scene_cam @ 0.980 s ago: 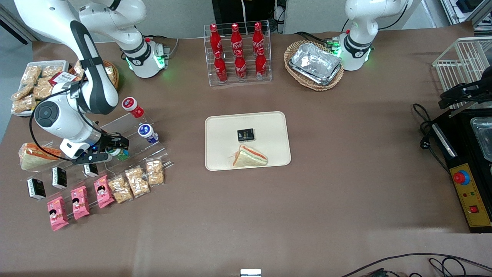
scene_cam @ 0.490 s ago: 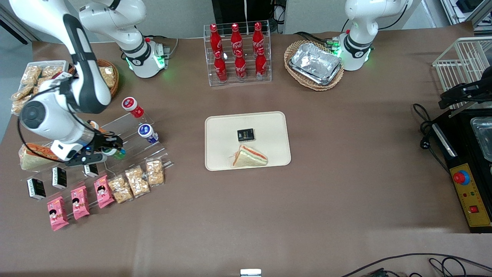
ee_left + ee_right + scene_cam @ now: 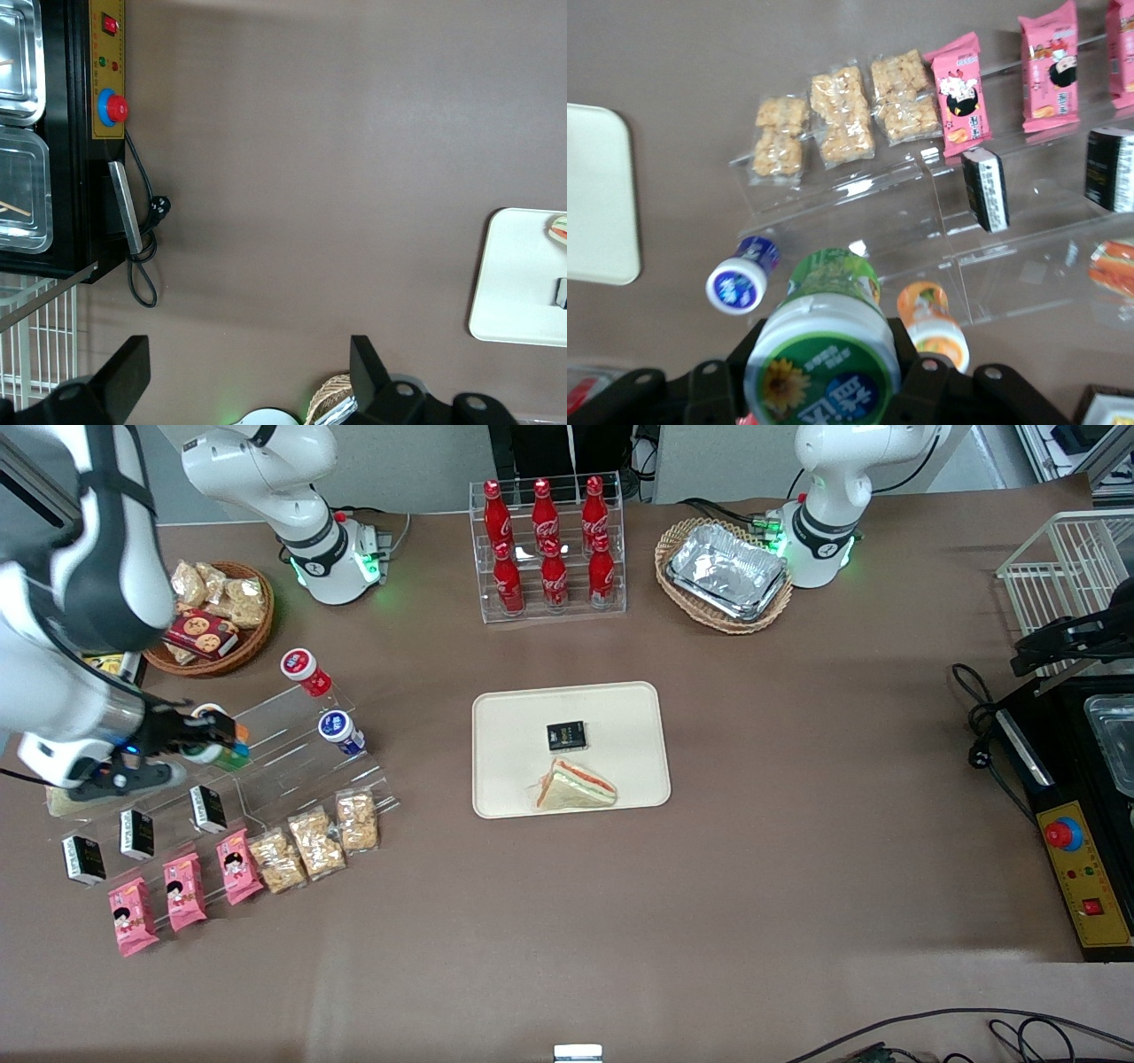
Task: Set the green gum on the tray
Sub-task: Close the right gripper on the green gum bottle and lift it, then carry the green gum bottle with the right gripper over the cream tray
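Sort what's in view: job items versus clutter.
Job: green gum, held in the gripper above the acrylic shelf; tray.

Clutter: sandwich and black box on the tray, blue gum, orange gum, cola bottles, foil trays.

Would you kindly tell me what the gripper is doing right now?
Gripper: shut on the green gum, lifted above the clear display stand, toward the working arm's end of the table.

A corner of the tray lies on the brown table (well apart from the control box).
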Robot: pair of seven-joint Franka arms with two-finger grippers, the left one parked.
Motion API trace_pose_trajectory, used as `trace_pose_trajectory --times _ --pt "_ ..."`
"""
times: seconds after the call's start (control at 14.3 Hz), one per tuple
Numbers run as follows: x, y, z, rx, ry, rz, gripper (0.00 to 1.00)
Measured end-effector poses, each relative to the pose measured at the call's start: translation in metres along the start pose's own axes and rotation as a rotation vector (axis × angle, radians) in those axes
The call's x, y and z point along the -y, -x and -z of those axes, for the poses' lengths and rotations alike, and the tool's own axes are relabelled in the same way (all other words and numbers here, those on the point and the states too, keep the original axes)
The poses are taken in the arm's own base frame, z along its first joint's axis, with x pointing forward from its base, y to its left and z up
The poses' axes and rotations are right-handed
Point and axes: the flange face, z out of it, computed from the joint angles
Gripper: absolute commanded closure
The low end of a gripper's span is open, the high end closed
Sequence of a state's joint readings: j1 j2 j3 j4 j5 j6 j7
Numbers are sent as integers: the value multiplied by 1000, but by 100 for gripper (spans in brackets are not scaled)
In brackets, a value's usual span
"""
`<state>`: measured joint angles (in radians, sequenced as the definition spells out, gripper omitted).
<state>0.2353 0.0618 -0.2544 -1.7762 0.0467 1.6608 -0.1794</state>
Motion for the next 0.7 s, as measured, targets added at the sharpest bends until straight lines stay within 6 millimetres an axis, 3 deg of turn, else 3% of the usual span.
trace_pose_trajectory --times 0.21,0.35,0.49,0.7 --pt "13 12 59 -1 -8 -33 60" --pt "28 13 68 -2 -30 -71 60" --pt "70 8 63 9 -39 -120 60" --pt "166 3 48 19 -34 -153 60"
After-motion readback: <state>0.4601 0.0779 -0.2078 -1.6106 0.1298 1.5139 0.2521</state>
